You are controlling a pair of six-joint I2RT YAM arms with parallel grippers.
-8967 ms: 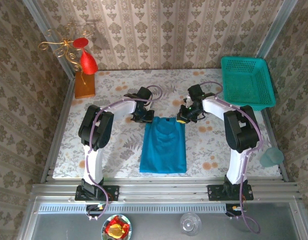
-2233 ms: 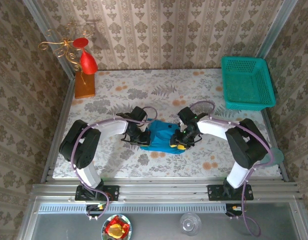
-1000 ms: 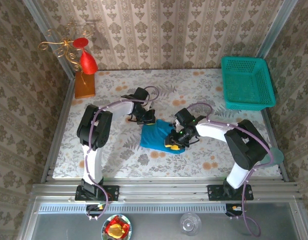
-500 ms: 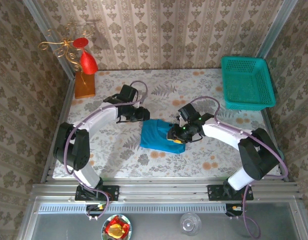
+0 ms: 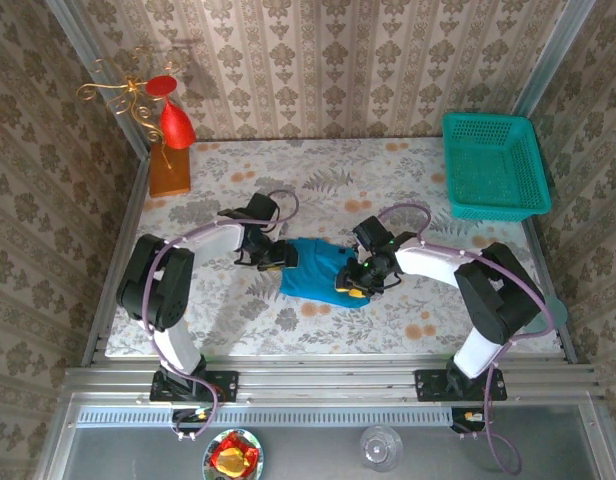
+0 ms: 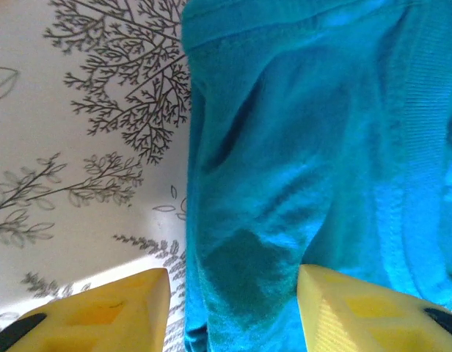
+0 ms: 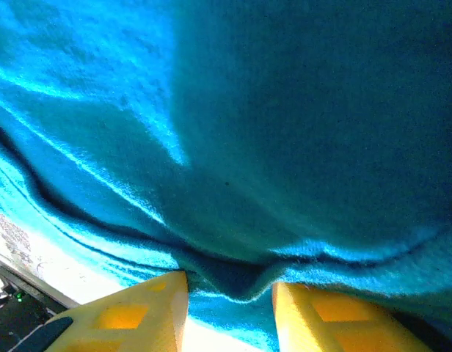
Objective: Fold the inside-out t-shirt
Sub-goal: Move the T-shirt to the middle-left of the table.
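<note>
The teal t-shirt [image 5: 313, 268] lies folded into a small thick bundle in the middle of the table. My left gripper [image 5: 275, 257] hovers at its left edge. In the left wrist view the jaws [image 6: 233, 308] stand open: one yellow finger [image 6: 116, 312] is over the tablecloth, the other over the t-shirt [image 6: 299, 147], and nothing is pinched. My right gripper [image 5: 354, 284] sits on the bundle's front right edge. In the right wrist view the t-shirt [image 7: 248, 110] puckers into a thick fold between my fingertips [image 7: 230, 312], which stand part open around it.
A green mesh basket [image 5: 453, 165] stands at the back right corner. A wooden block [image 5: 169, 172] with a red ornament [image 5: 176, 125] stands at the back left. The floral tablecloth [image 5: 238, 185] lies bare around the bundle, and the metal frame runs along the near edge.
My left gripper has opened and moved to the shirt's left edge. My right gripper has stayed at the front right edge, shifting only slightly.
</note>
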